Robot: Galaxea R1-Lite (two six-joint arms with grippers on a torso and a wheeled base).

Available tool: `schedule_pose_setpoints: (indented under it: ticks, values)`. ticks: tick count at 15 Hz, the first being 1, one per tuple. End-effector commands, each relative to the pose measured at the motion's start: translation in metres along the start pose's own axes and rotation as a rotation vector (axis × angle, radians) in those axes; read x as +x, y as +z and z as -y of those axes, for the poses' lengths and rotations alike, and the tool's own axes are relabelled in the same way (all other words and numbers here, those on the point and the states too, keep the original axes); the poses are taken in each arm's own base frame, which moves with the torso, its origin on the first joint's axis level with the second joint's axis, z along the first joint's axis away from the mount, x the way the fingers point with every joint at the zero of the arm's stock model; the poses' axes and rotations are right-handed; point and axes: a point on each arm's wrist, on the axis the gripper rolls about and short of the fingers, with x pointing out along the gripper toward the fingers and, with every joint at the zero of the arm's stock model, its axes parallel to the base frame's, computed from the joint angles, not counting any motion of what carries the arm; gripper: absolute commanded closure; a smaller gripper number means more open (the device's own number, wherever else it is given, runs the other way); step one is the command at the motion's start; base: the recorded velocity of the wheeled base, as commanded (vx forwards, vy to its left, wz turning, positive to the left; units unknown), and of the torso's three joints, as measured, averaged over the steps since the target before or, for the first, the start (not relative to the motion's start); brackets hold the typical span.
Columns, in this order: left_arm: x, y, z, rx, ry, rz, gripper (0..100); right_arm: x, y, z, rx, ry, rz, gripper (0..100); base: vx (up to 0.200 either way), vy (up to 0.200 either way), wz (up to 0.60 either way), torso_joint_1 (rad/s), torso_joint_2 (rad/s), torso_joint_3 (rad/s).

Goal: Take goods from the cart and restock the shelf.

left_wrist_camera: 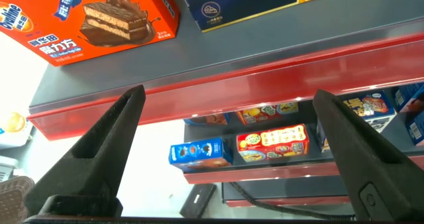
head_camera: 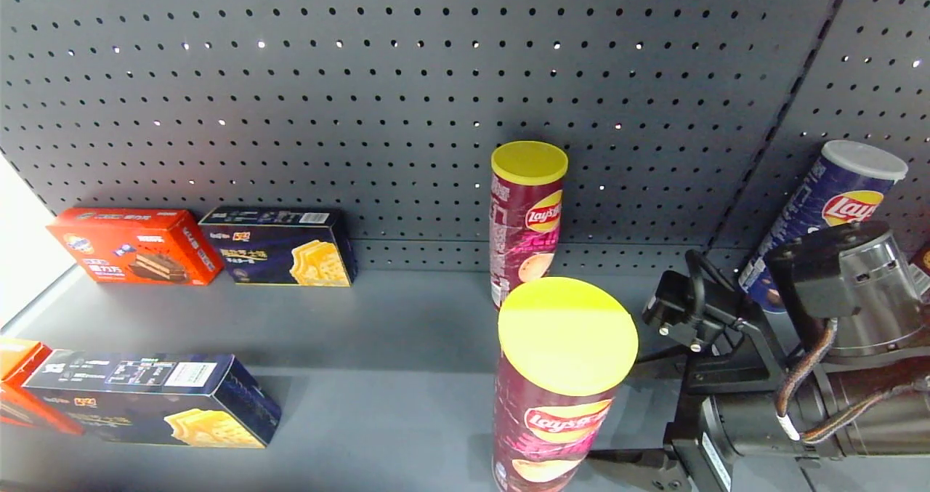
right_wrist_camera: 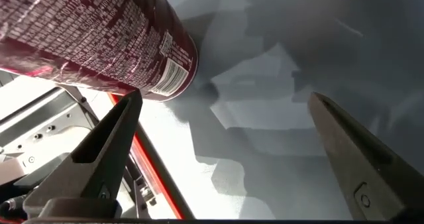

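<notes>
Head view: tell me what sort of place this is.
Probably a shop's display shelving: a grey perforated metal back panel, an upright maroon crisp tube with a yellow lid, and an orange cardboard biscuit box on the grey shelf.

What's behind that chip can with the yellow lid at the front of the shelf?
A second maroon can with a yellow lid stands upright behind it, near the pegboard back wall. Its base is hidden by the lid of the front can.

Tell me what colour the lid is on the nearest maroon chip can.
Yellow. The lid shows best in the head view.
</notes>
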Motion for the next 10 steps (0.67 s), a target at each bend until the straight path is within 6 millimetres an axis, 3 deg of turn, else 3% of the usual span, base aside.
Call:
schedule_pose_setpoints:
  ticks: [1, 3, 4, 10]
  values:
    - [0.000, 0.000, 0.000, -0.001, 0.001, 0.001, 0, -0.010, 0.002, -0.001, -0.002, -0.008, 0.031, 0, 0.000, 0.000, 0.00, 0.000, 0.00, 0.000]
    - [0.000, 0.000, 0.000, -0.001, 0.001, 0.001, 0, -0.018, 0.003, -0.001, -0.001, -0.019, 0.058, 0, 0.000, 0.000, 0.00, 0.000, 0.00, 0.000]
    - [0.000, 0.000, 0.000, 0.000, 0.000, 0.001, 0, -0.044, 0.007, 0.008, 0.021, -0.085, 0.139, 0, 0.000, 0.000, 0.00, 0.000, 0.00, 0.000]
    - [0.000, 0.000, 0.000, 0.002, 0.000, -0.005, 0, -0.119, 0.041, 0.026, 0.023, -0.280, 0.414, 0, 0.000, 0.000, 0.00, 0.000, 0.00, 0.000]
